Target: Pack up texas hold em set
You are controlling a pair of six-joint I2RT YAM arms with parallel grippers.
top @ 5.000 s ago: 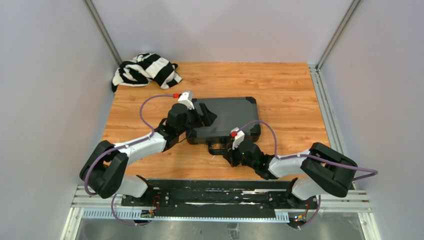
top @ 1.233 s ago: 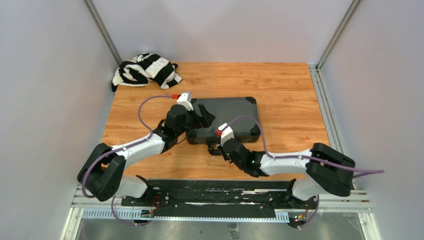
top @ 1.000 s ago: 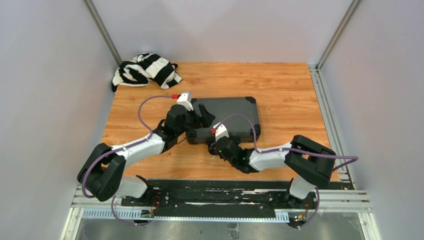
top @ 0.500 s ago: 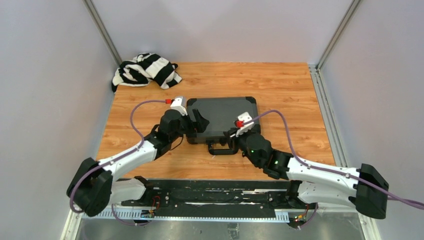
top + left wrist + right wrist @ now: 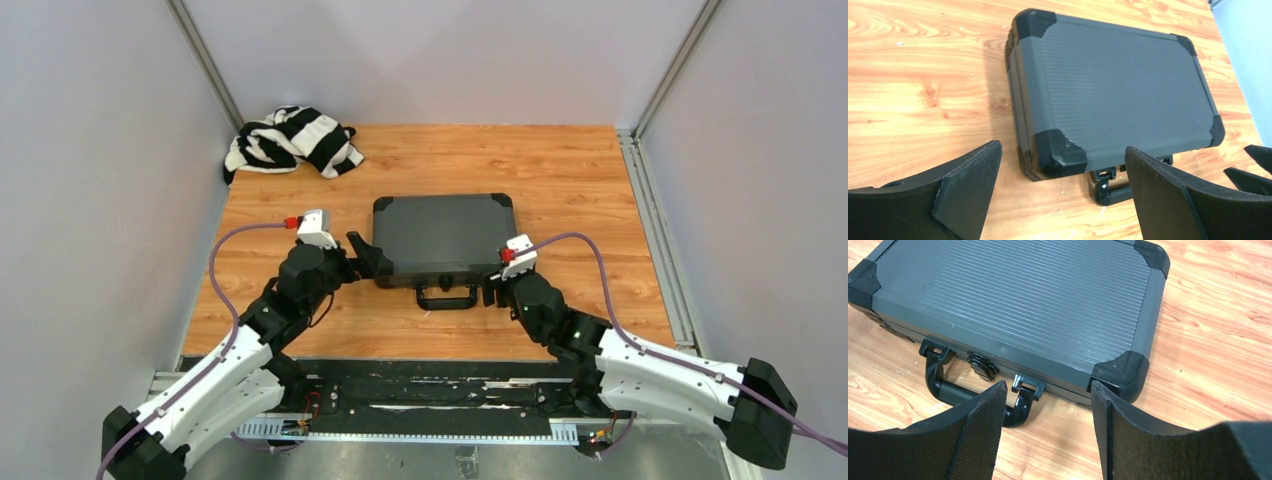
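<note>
- The black case lies flat with its lid down, just ahead of both hands. Its handle sits between them.
- Left hand: spread wide, empty, beside the case's near-left corner.
- Right hand: spread, empty, at the near-right corner.
- Risk: the latches cannot be confirmed fastened. Lifting by the handle could spring the lid and spill the contents onto the surface.

Case contents: hidden, lid shut.
Handle: middle covered by a right gripper finger, right wrist view.
Left gripper fingers: cut off at frame bottom.
Left arm: base end cut off, lower left of top view.
</note>
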